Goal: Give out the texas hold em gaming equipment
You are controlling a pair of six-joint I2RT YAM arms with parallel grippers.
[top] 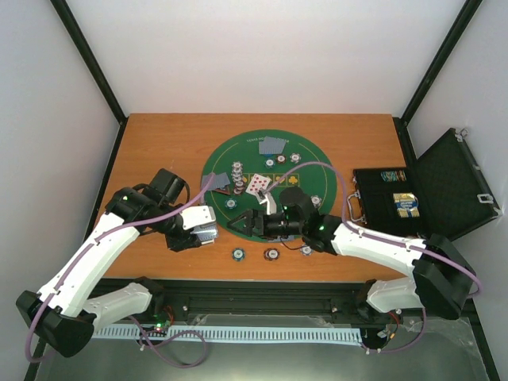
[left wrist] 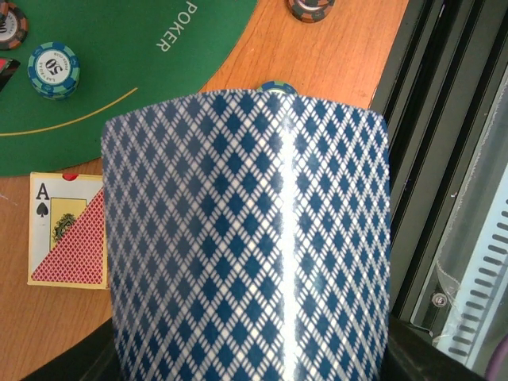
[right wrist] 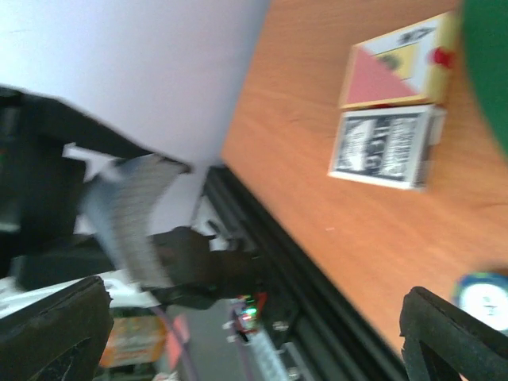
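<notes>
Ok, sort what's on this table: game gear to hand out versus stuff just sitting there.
To distribute: blue-backed cards, poker chips, face-up cards.
Lying about: black case, green mat, ace-of-spades card box.

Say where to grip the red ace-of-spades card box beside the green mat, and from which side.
Pinch the red card box across its two short ends, coming straight down. It lies flat on the wooden table, and the grey card box sits close along one long edge, likely leaving no room for a finger there.
</notes>
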